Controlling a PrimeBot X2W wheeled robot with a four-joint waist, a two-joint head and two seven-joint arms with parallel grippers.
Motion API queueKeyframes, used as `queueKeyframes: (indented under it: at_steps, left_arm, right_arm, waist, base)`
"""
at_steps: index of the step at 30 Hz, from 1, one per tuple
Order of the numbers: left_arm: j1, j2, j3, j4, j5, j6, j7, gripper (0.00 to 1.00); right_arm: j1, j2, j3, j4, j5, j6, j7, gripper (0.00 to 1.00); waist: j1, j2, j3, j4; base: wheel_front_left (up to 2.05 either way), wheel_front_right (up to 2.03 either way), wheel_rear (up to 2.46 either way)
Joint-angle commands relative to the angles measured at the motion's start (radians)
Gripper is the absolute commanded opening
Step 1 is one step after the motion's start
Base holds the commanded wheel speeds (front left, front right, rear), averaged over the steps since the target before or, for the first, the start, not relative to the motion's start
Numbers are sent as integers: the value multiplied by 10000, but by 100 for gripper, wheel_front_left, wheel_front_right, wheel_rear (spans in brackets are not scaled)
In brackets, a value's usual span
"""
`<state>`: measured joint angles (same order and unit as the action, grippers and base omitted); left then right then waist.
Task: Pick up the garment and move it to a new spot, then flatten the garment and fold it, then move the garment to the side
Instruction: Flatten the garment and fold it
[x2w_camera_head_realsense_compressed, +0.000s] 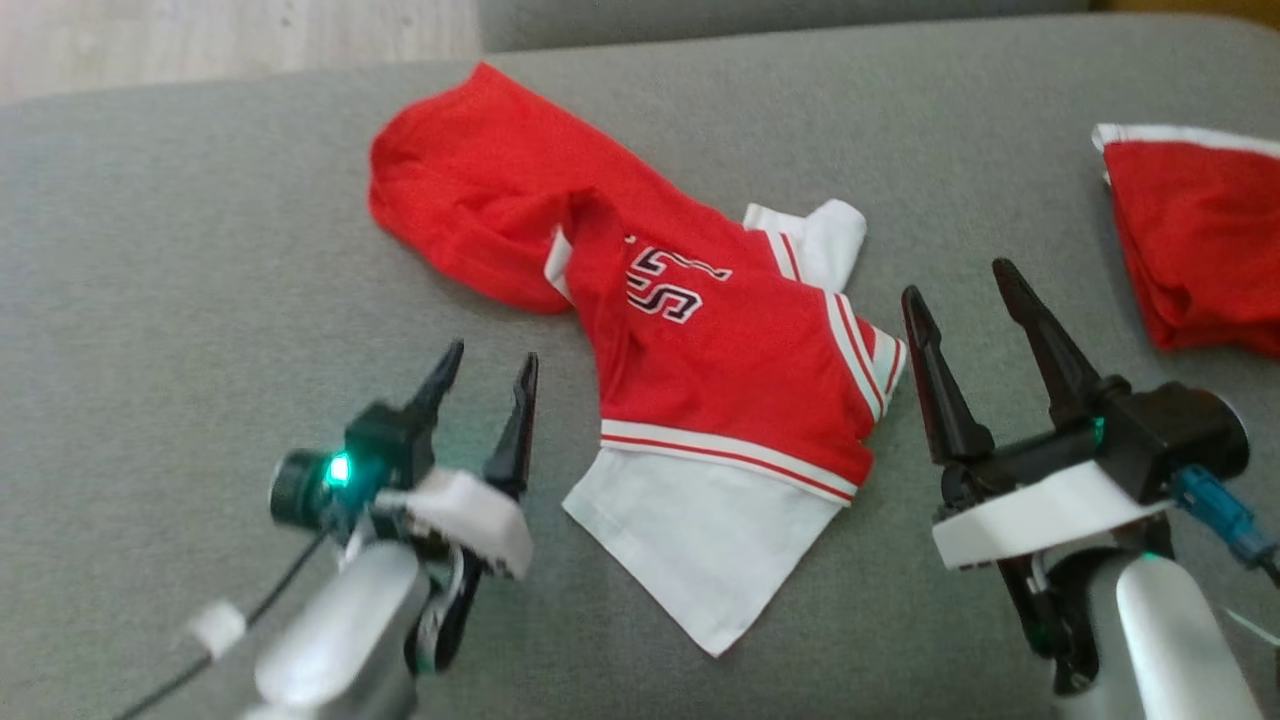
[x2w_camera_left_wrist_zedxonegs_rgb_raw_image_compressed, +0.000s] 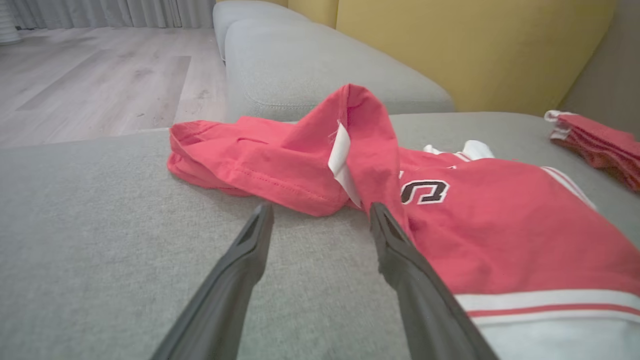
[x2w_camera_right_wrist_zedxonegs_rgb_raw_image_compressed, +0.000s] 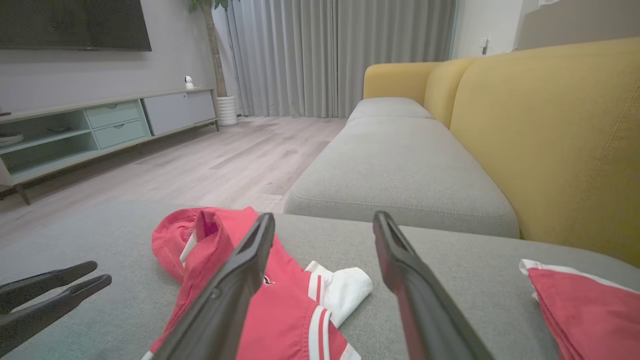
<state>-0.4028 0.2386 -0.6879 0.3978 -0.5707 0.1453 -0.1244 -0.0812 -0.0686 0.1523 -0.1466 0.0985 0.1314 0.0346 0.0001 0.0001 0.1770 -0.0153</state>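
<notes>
We see the garment (x2w_camera_head_realsense_compressed: 720, 370) run from upper left to lower centre; left gripper (x2w_camera_head_realsense_compressed: 492, 352) and right gripper (x2w_camera_head_realsense_compressed: 955, 280) have jaws wide, empty.

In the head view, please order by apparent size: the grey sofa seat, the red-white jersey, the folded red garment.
1. grey sofa seat
2. red-white jersey
3. folded red garment; the picture edge cuts it, so true size is unsure
</notes>
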Motion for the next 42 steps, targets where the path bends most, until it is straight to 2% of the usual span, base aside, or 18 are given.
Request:
queueKeyframes:
  at_steps: [1, 6, 11, 23, 25, 26, 27, 28, 29, 36, 42]
  left_arm:
    - [-773, 50, 188, 139, 138, -125, 37, 100]
    - [-1946, -190, -51, 1630, 459, -471, -17, 100]
    - [-2556, -375, -56, 2529, 474, -676, -183, 100]
    - [-3478, -353, -76, 4452, 551, -917, -599, 100]
    - [-3583, -365, -46, 4626, 549, -887, -714, 80]
    - [-3631, -382, -36, 4706, 538, -901, -761, 55]
    - [-3676, -412, -28, 4772, 519, -933, -808, 44]
    - [-3716, -443, -24, 4818, 506, -976, -870, 26]
    - [-3752, -475, -14, 4844, 495, -1013, -942, 0]
    - [-3581, -648, 148, 4482, 441, -1131, -1313, 0]
    - [-2935, -168, 387, 3589, 506, -980, -1364, 0]
  right_arm:
    - [-563, 120, 218, -409, -88, -7, -93, 100]
    - [-835, 159, 153, -457, -195, -7, -94, 100]
    - [-901, 171, 19, -440, -248, -7, -108, 100]
    - [-989, 181, -160, -454, -149, -7, -222, 100]
    - [-999, 181, -152, -444, -117, -7, -245, 100]
    - [-1003, 182, -141, -438, -97, -7, -255, 100]
    - [-1004, 182, -134, -431, -76, -7, -264, 100]
    - [-1000, 182, -132, -422, -59, -7, -274, 100]
    - [-992, 182, -138, -408, -49, -7, -284, 100]
    - [-748, 182, -325, -305, -28, -7, -329, 100]
    - [-492, 183, -408, -233, -29, -7, -305, 100]
  waist:
    - [-1, -1, 339, -275]
    - [-1, -1, 908, -695]
    - [-1, -1, 1220, -945]
    - [-1, -1, 1591, -1227]
    - [-1, -1, 1607, -1250]
    - [-1, -1, 1608, -1261]
    - [-1, -1, 1601, -1269]
    - [-1, -1, 1589, -1274]
    - [-1, -1, 1573, -1272]
    - [-1, -1, 1169, -1001]
    - [-1, -1, 627, -572]
  base:
    - [0, 0, 0]
    - [0, 0, 0]
    - [0, 0, 0]
    - [0, 0, 0]
    - [0, 0, 0]
    - [0, 0, 0]
    - [0, 0, 0]
    - [0, 0, 0]
    - [0, 0, 0]
    - [0, 0, 0]
    - [0, 0, 0]
